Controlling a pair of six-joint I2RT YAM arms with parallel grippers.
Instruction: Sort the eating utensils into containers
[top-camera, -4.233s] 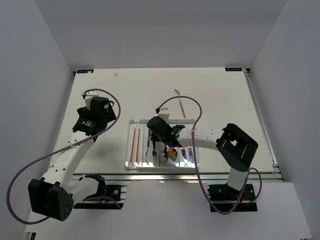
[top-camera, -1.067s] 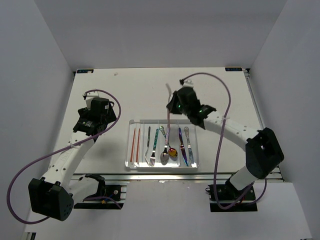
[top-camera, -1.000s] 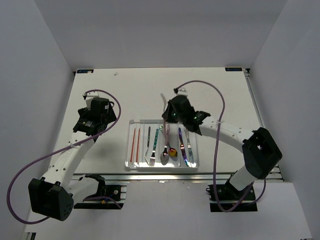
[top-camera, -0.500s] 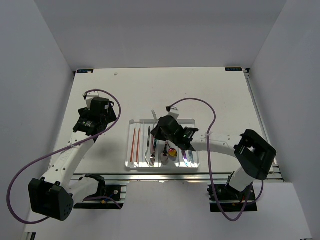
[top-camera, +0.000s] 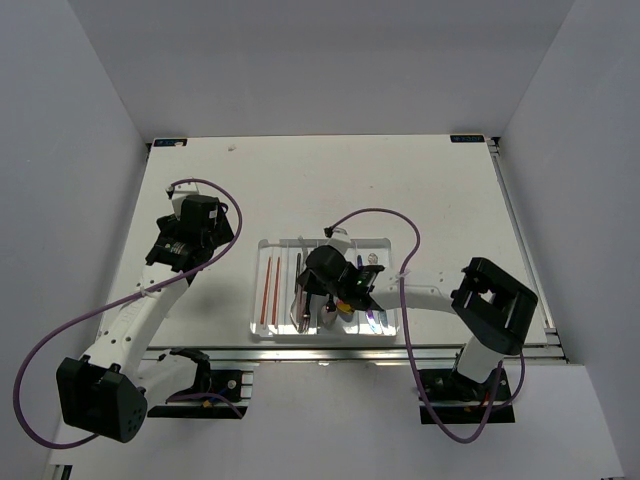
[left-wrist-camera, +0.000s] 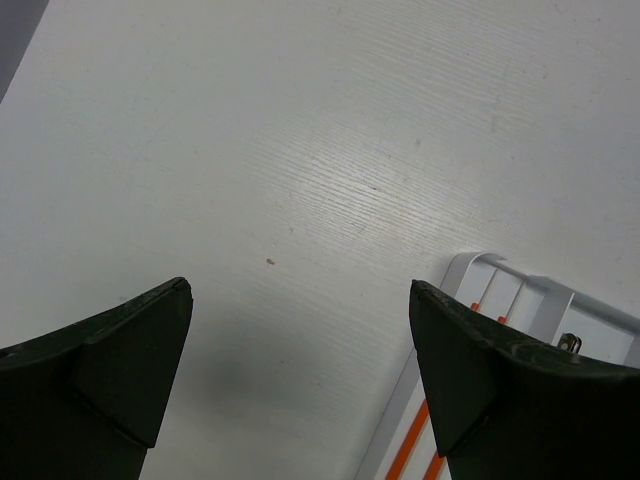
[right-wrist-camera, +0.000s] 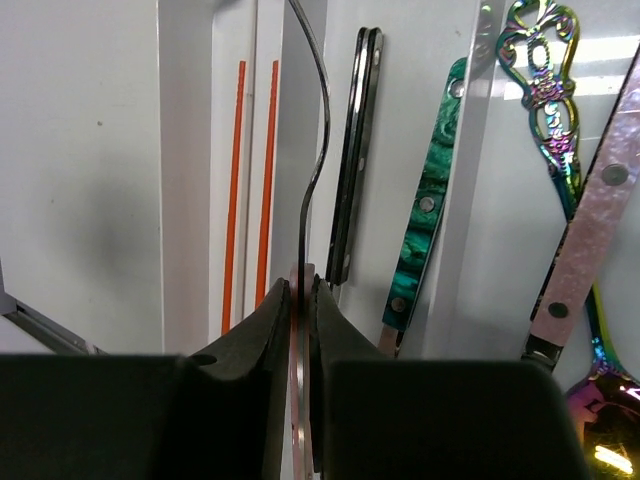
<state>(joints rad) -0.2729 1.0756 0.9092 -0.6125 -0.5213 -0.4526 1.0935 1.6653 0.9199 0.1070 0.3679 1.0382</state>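
Observation:
My right gripper (right-wrist-camera: 302, 285) is shut on a slim pinkish-handled metal utensil (right-wrist-camera: 327, 120), seen edge-on. It hangs over the clear tray's (top-camera: 256, 300) second compartment from the left; in the top view the gripper (top-camera: 318, 290) holds the utensil (top-camera: 300, 305) there. Two red-orange chopsticks (right-wrist-camera: 235, 200) lie in the leftmost compartment. A black-handled piece (right-wrist-camera: 355, 150) and a teal-handled piece (right-wrist-camera: 430, 200) lie in the second. An ornate iridescent handle (right-wrist-camera: 545, 90) and a pink pearly handle (right-wrist-camera: 595, 240) lie further right. My left gripper (left-wrist-camera: 300, 370) is open and empty over bare table, left of the tray corner (left-wrist-camera: 480, 262).
The right arm's purple cable (top-camera: 385, 215) loops over the tray's far side. The left arm's cable (top-camera: 200, 183) arcs above its wrist. Grey walls enclose the white table (top-camera: 300, 180) on three sides. A metal rail (top-camera: 330, 352) runs along the near edge.
My right gripper carried the pinkish-handled utensil from beyond the tray's far edge towards the near side and over the tray's left-middle compartment. The left arm has not moved.

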